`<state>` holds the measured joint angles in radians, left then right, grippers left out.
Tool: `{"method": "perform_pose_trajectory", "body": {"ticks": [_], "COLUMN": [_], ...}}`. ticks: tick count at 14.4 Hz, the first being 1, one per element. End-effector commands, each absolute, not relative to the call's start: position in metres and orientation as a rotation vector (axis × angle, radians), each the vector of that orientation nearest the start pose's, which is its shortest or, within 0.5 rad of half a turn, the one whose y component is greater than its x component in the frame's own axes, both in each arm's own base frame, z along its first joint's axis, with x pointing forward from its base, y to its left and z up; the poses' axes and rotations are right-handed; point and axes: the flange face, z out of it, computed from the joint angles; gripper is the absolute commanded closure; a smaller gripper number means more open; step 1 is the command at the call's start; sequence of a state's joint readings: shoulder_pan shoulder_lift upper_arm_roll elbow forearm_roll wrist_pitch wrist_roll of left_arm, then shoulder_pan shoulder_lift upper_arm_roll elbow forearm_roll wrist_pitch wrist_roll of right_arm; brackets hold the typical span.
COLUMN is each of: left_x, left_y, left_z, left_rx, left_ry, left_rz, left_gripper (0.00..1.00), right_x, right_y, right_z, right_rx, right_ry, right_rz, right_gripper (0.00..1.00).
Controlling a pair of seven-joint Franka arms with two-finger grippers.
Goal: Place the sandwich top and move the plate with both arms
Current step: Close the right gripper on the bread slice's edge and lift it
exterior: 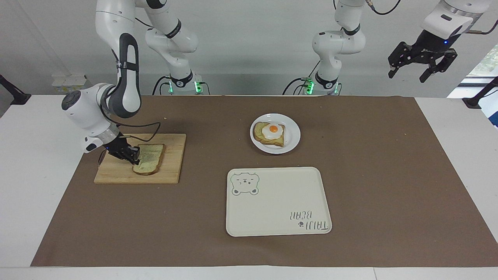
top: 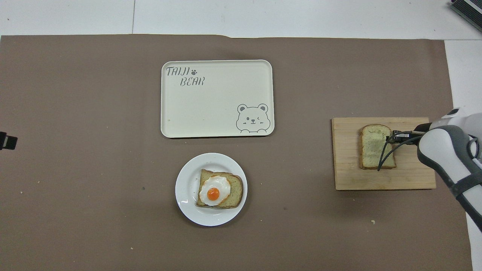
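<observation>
We see the right pincer (exterior: 135,157) down on the wooden board (exterior: 173,171), its fingertips pinched onto the edge of the sandwich top (exterior: 149,163), the edge toward the right arm's end of the worktop (exterior: 27,194). The slice lies flat on the board. Toward the middle of the brown mat (exterior: 389,186) sits the plate (exterior: 292,142), carrying a toast slice with a fried egg (exterior: 271,132). Farther from the robots than the plate, just beside it, lies the cream tray (exterior: 278,223) with a bear drawing. The left pincer (exterior: 407,72) hangs high over the left arm's end of the worktop, its fingers spread and holding nothing; that arm waits.
</observation>
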<state>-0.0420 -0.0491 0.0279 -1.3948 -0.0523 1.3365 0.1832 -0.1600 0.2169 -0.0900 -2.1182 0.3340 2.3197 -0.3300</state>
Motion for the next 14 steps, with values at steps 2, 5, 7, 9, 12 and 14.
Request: {"method": "perform_pose_trajectory", "body": {"ticks": [2, 5, 7, 9, 12, 14], "left_x": [0.502, 0.502, 0.502, 0.502, 0.502, 0.502], "left_y": [-0.011, -0.011, -0.012, -0.011, -0.011, -0.012], "left_z": [0.711, 0.711, 0.711, 0.711, 0.711, 0.711], "left_rx": [-3.185, -3.185, -3.185, -3.185, -3.185, -3.185], "left_ry": [0.315, 0.315, 0.317, 0.317, 0.317, 0.317], "left_rz": [0.004, 0.004, 0.005, 0.004, 0.004, 0.005], "left_gripper": [0.0, 0.0, 0.0, 0.0, 0.0, 0.0], "right_x": [0.561, 0.564, 0.57, 0.573, 0.568, 0.566], "right_y": [-0.132, -0.13, -0.129, -0.126, -0.121, -0.117], "right_z": [0.316, 0.329, 0.352, 0.376, 0.406, 0.422], "right_rx": [-2.906, -2.902, -2.89, -2.874, -2.853, -2.83], "right_ry": [0.223, 0.192, 0.168, 0.141, 0.124, 0.091], "right_rz": [-0.108, -0.107, -0.1, -0.088, -0.071, -0.016], "right_gripper": [1.0, 1.0, 1.0, 1.0, 1.0, 1.0]}}
